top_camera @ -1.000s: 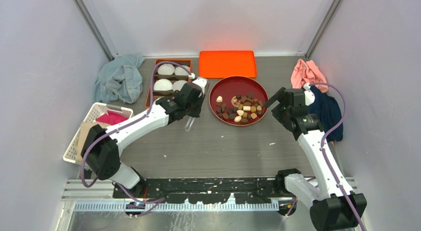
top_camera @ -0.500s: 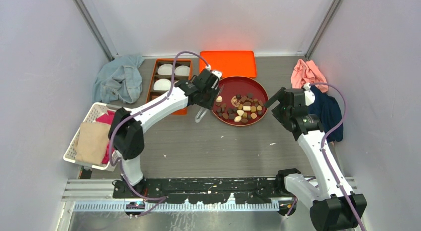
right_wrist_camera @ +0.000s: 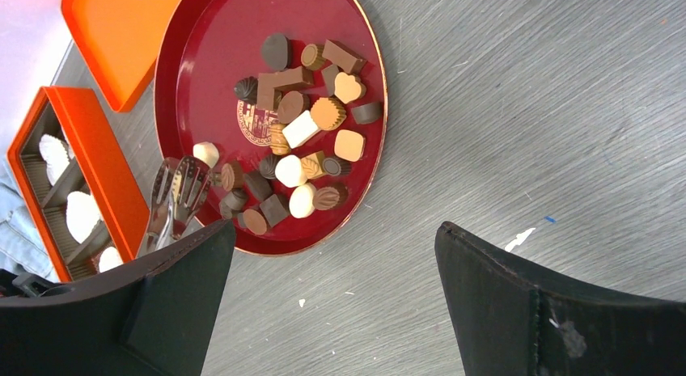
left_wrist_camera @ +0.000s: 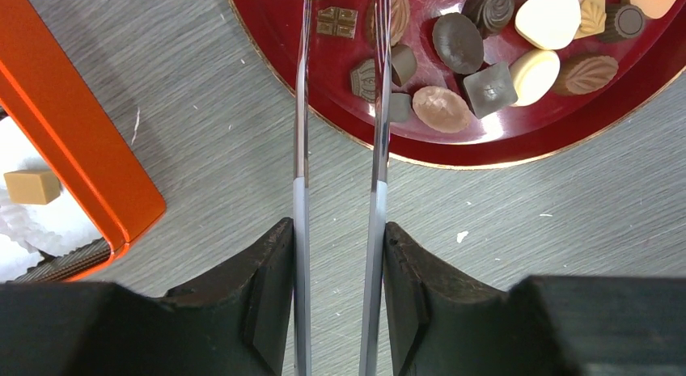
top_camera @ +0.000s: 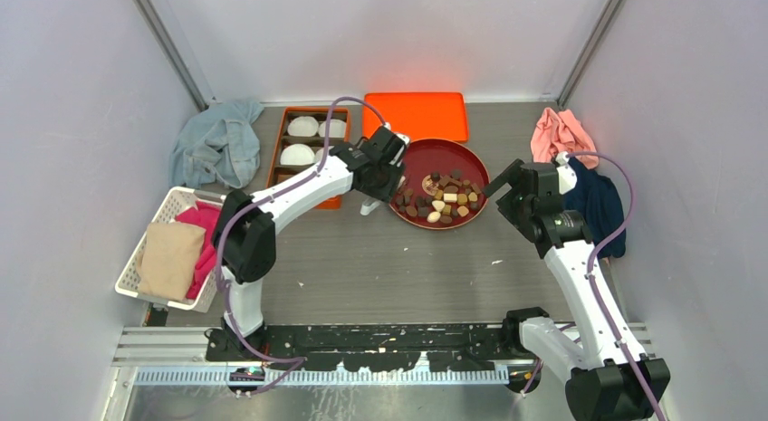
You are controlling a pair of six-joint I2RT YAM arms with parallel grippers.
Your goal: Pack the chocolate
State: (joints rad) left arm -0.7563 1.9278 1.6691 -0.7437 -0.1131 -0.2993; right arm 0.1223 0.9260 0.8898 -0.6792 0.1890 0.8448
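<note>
Several chocolates (top_camera: 444, 199) in dark brown, tan and cream lie on a round red plate (top_camera: 426, 148). My left gripper (top_camera: 380, 187) is shut on metal tongs (left_wrist_camera: 301, 149) at the plate's left edge. The tongs' blades reach over the rim among the nearest chocolates (left_wrist_camera: 457, 40); their tips run off the top of the left wrist view. The orange box (top_camera: 308, 140) with white paper cups stands left of the plate; a tan candy (left_wrist_camera: 31, 186) sits in one cup. My right gripper (top_camera: 496, 187) is open and empty, right of the plate (right_wrist_camera: 186, 69), above bare table.
An orange lid (top_camera: 415, 116) lies behind the plate. A blue cloth (top_camera: 217, 145) lies at back left, and a white basket (top_camera: 136, 258) holds pink and tan cloths at left. Pink (top_camera: 561, 131) and dark blue (top_camera: 598, 204) cloths lie at right.
My left arm has swung right with the tongs, from beside the orange box to the red plate's left edge. The right arm has barely moved.
</note>
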